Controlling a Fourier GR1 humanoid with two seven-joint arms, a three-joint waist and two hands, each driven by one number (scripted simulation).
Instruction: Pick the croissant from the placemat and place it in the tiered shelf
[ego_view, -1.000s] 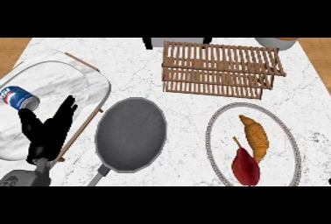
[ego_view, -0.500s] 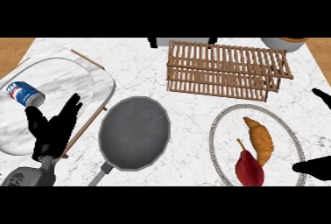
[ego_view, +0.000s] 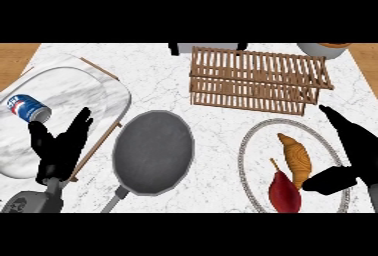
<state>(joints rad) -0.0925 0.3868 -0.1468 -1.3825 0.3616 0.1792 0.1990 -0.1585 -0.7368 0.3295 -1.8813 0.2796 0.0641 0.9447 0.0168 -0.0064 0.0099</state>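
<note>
Flanking the croissant (ego_view: 295, 157) on its placemat (ego_view: 251, 150), the right hand (ego_view: 353, 157) is spread wide, holding nothing. Likely light and flaky; pinch its thick middle.

**Count of what I see on the desk**

I count one golden-brown croissant (ego_view: 296, 156), one dark red pear, one oval placemat with a patterned rim (ego_view: 249, 150), one slatted wooden tiered shelf (ego_view: 255, 80), one dark grey frying pan (ego_view: 153, 152), one blue-and-white can (ego_view: 28, 107) and one white marble tray (ego_view: 81, 85). Two black hands show: left hand (ego_view: 59, 145), right hand (ego_view: 354, 155).
</note>
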